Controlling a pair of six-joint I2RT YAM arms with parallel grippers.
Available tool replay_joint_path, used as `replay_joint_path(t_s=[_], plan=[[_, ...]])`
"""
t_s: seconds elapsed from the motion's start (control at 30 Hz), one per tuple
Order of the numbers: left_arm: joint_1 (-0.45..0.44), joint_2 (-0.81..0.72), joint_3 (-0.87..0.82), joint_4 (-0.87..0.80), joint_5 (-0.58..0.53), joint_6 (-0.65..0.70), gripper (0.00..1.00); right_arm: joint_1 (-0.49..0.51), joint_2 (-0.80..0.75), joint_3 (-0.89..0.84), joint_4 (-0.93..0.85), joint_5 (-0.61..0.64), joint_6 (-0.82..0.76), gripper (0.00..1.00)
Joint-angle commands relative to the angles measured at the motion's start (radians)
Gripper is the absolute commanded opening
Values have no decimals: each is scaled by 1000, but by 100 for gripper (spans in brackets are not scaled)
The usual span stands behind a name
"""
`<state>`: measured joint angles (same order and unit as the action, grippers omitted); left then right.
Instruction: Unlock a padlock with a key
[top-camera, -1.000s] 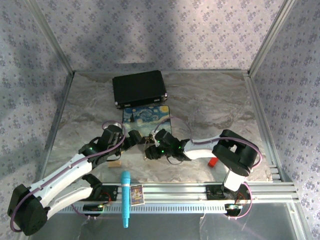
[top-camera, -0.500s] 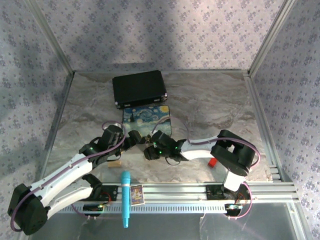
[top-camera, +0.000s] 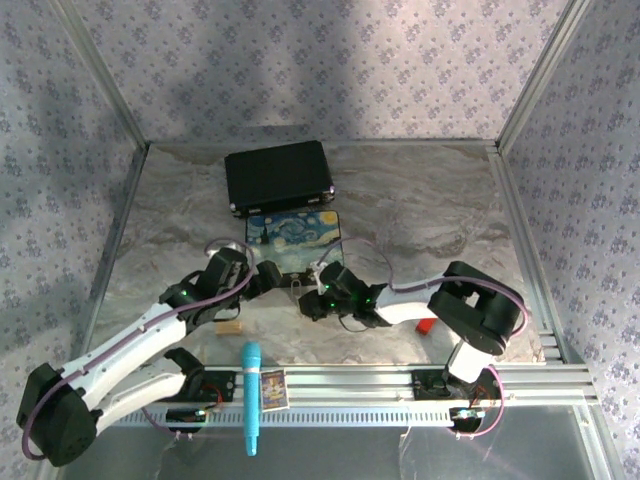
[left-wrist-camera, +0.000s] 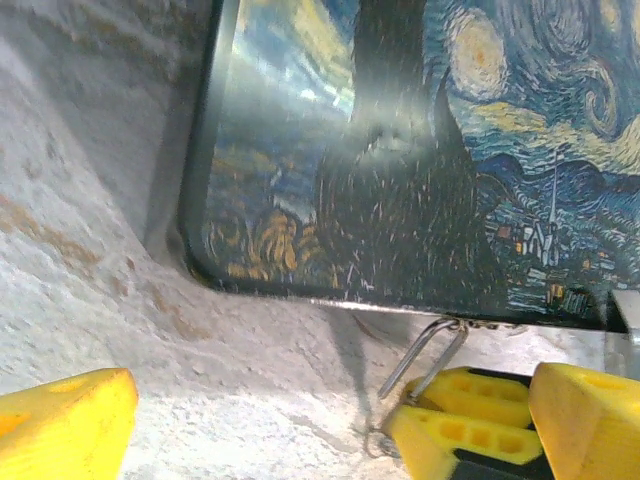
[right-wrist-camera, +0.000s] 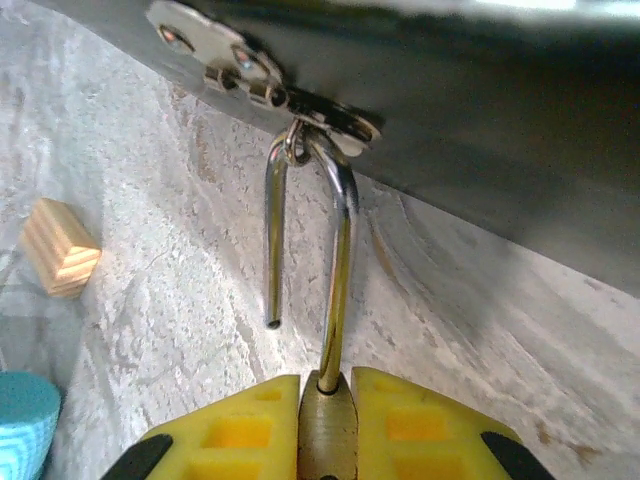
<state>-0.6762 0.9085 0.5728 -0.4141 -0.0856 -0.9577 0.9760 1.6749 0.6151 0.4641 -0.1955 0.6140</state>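
Right gripper clamps the brass padlock by its body, steadying it on the painted box hasp with one shackle leg free; left gripper hovers alongside, fingers apart

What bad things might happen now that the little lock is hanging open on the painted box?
1. The shackle of the padlock is open but hooked through the latch of the painted box. If the right gripper pulls sideways, it might drag the box instead of slipping free.
2. That gripper pinches only the padlock's narrow body, so it could twist or slip out.
3. The left gripper hovers close by, open; the arms might bump.
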Motion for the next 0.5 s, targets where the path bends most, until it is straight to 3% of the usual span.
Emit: replay_joint_path(t_s=[0.0, 0.2, 0.37, 0.47], plan=[[-19, 52, 132, -79, -91, 271, 100, -46, 19, -87, 16, -105, 124, 10], [-151, 330, 411, -344, -358, 622, 100, -100, 33, -141, 131, -181, 181, 4], [-238, 583, 531, -397, -430, 846, 99, -126, 41, -205, 248, -209, 240, 4], [-244, 637, 535, -338, -350, 963, 93, -139, 53, -230, 296, -222, 261, 4]])
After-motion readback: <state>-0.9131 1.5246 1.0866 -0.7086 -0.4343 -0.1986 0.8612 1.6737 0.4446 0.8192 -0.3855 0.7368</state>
